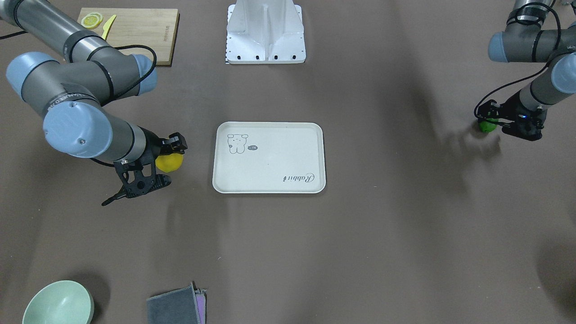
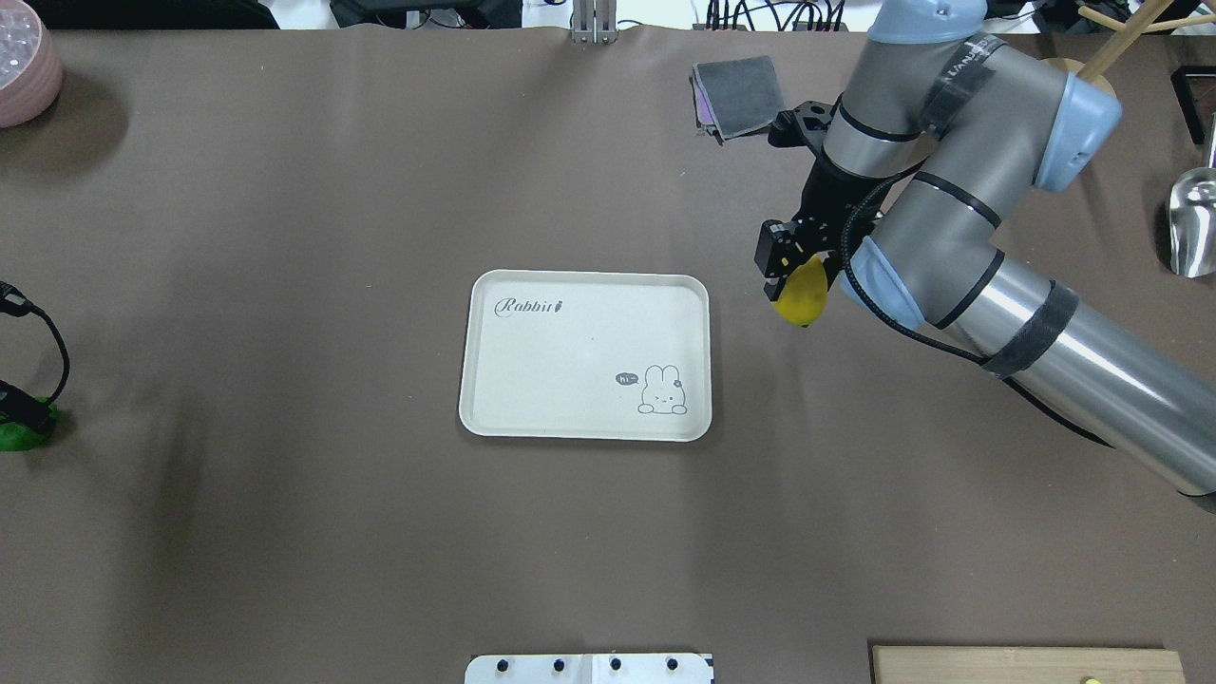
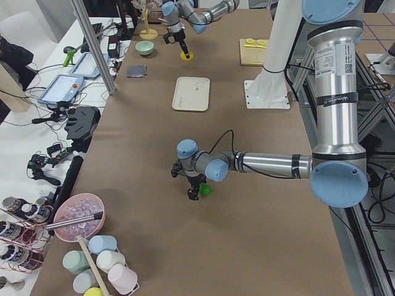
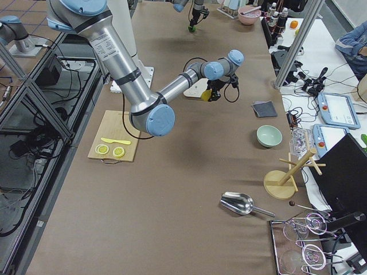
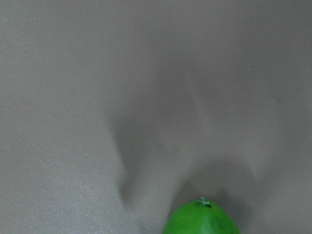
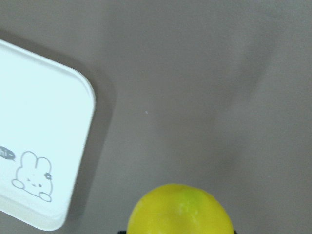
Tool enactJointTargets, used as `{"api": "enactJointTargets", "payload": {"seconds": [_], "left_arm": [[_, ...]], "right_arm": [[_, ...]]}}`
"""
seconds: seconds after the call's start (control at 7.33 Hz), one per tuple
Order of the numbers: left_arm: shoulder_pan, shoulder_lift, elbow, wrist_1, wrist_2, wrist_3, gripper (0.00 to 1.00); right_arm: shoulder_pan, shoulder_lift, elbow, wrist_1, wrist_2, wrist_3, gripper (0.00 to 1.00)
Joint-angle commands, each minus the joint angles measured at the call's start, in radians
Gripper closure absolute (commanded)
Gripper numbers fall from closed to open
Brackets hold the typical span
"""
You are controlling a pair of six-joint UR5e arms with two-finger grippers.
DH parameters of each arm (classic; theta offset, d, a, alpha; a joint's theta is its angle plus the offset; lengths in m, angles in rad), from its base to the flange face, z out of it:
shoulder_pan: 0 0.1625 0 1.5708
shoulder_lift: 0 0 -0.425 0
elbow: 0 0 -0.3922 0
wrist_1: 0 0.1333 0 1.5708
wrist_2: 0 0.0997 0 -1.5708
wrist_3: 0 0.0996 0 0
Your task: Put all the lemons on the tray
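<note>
The cream-white tray (image 1: pixel 270 157) lies flat mid-table with nothing on it; it also shows in the overhead view (image 2: pixel 584 356) and the right wrist view (image 6: pixel 39 146). My right gripper (image 1: pixel 170 155) is shut on the yellow lemon (image 1: pixel 168 163) and holds it above the table, just beside the tray's short edge (image 2: pixel 800 294). The yellow lemon fills the bottom of the right wrist view (image 6: pixel 180 209). My left gripper (image 1: pixel 488 121) is open just above the green lemon (image 1: pixel 487 126), which sits on the table far from the tray (image 2: pixel 24 432). The green lemon also shows in the left wrist view (image 5: pixel 202 219).
A wooden cutting board (image 1: pixel 139 33) with lemon slices (image 1: pixel 91 20) and a yellow knife (image 1: pixel 108 26) sits near the robot's right side. A green bowl (image 1: pixel 58 303) and grey cloth (image 1: pixel 177 306) lie at the far edge. The white base mount (image 1: pixel 265 31) stands behind the tray.
</note>
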Motion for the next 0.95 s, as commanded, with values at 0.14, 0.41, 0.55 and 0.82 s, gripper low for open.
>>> {"api": "enactJointTargets", "payload": {"seconds": [0.14, 0.41, 0.55, 0.82], "left_arm": [[-0.002, 0.004, 0.009, 0.009, -0.131, -0.023, 0.03], [-0.002, 0.010, 0.015, 0.003, -0.138, -0.030, 0.04], [-0.002, 0.010, 0.020, 0.000, -0.138, -0.027, 0.07], [-0.002, 0.018, 0.021, 0.000, -0.139, -0.023, 0.35]], "right_arm": [[-0.068, 0.116, -0.093, 0.014, 0.018, 0.078, 0.88], [-0.102, 0.175, -0.201, 0.136, -0.040, 0.078, 0.88], [-0.125, 0.177, -0.203, 0.139, -0.055, 0.078, 0.88], [-0.153, 0.174, -0.218, 0.139, -0.065, 0.078, 0.82]]}}
